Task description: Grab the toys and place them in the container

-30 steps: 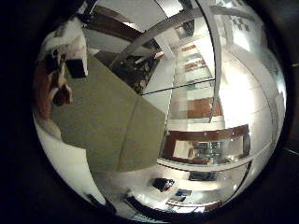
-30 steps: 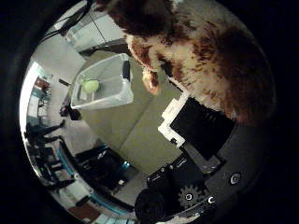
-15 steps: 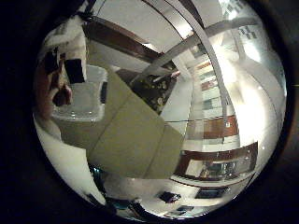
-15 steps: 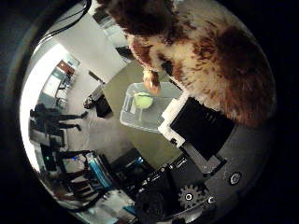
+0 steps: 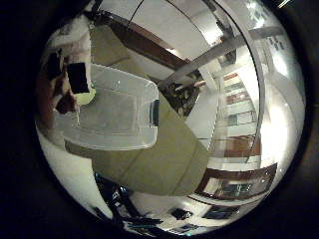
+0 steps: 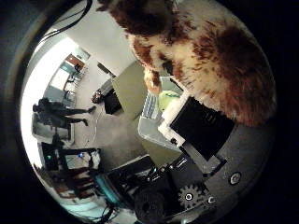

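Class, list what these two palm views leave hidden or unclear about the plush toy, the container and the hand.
- Plush toy: thumb-side view, cut off by the edge; whole shape unclear.
- Container: inside mostly visible; the hand covers part of a green object.
- Hand's grip: fingers around the toy not visible in either view.

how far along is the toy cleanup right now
Done: a green toy already lies in the clear container on the table. In hand: the robot hand holds a brown and white plush toy close to the palm, above the container. Left: releasing the plush into it.
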### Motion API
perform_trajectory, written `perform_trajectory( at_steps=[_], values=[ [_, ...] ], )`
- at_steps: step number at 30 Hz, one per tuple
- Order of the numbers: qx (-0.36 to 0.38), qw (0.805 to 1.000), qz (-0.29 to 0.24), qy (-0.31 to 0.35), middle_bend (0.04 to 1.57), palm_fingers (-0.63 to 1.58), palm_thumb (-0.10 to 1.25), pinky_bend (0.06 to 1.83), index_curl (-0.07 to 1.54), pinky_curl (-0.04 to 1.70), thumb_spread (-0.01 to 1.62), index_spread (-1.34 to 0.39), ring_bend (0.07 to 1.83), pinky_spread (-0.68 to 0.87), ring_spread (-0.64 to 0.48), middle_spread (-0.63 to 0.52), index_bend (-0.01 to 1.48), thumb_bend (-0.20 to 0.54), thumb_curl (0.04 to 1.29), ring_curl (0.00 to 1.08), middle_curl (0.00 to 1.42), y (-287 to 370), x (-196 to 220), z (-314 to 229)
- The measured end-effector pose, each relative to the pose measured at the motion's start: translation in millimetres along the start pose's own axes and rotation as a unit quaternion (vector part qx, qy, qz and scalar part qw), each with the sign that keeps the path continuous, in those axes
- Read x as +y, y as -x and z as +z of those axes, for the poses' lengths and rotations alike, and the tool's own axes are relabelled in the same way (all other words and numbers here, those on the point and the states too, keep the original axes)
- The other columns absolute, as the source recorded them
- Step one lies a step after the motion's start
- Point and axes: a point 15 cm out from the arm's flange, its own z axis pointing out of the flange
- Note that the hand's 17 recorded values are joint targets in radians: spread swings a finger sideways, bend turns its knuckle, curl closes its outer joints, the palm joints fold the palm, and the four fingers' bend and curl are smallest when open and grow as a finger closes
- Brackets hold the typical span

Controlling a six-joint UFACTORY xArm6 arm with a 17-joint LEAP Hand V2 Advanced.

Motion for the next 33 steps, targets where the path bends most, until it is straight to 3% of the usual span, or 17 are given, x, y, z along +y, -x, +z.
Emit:
perform_trajectory(
  at_steps=[8,13,15,18,20,21,23,25,28,33],
  values=[
    [-0.003,1.000,0.006,0.004,1.11,1.05,1.15,1.41,1.13,0.92,0.94,-0.33,1.26,-0.18,-0.29,-0.27,0.92,-0.014,0.63,0.99,1.15,-2.2,8.4,33.8],
    [-0.002,1.000,0.009,0.010,1.04,0.96,1.01,1.37,1.10,0.89,0.88,-0.35,1.23,-0.21,-0.28,-0.27,0.81,-0.049,0.63,0.95,1.11,-9.1,14.6,38.9],
    [-0.001,1.000,0.010,0.015,0.98,0.89,0.93,1.33,1.07,0.85,0.83,-0.36,1.20,-0.23,-0.26,-0.25,0.67,-0.044,0.62,0.89,1.06,-14.8,18.9,42.3],
    [0.000,1.000,0.009,0.017,0.87,0.89,0.88,1.22,1.01,0.79,0.89,-0.29,1.19,-0.22,-0.11,-0.10,0.47,-0.026,0.61,0.80,0.97,-18.5,23.4,45.8],
    [-0.001,1.000,0.004,0.016,0.79,0.97,0.86,1.23,0.95,0.72,0.93,-0.26,1.19,-0.33,-0.15,-0.05,0.22,-0.026,0.59,0.72,0.90,-14.9,28.3,50.3],
    [-0.002,1.000,0.001,0.013,0.76,0.90,0.83,1.18,0.92,0.69,0.92,-0.27,1.19,-0.41,-0.21,-0.08,0.15,-0.035,0.58,0.70,0.88,-12.2,30.7,52.5],
    [0.000,1.000,-0.004,-0.001,0.75,0.72,0.82,1.07,0.89,0.64,0.90,-0.30,1.16,-0.52,-0.29,-0.14,0.17,-0.031,0.58,0.68,0.87,-10.0,30.2,54.2],
    [0.001,1.000,-0.014,-0.010,0.68,0.32,0.82,0.78,0.87,0.57,0.95,-0.37,0.99,-0.40,-0.39,-0.24,0.31,-0.024,0.56,0.62,0.82,-8.3,29.5,55.4],
    [0.000,1.000,-0.017,-0.008,0.55,0.21,0.80,0.70,0.78,0.48,1.02,-0.42,0.76,-0.11,-0.38,-0.29,0.37,-0.021,0.53,0.50,0.72,-6.9,30.9,57.8],
    [0.000,1.000,-0.018,-0.009,0.36,0.19,0.79,0.71,0.63,0.43,1.05,-0.46,0.61,0.19,-0.24,-0.25,0.31,-0.022,0.50,0.42,0.57,-6.4,30.3,56.7]
  ],
)
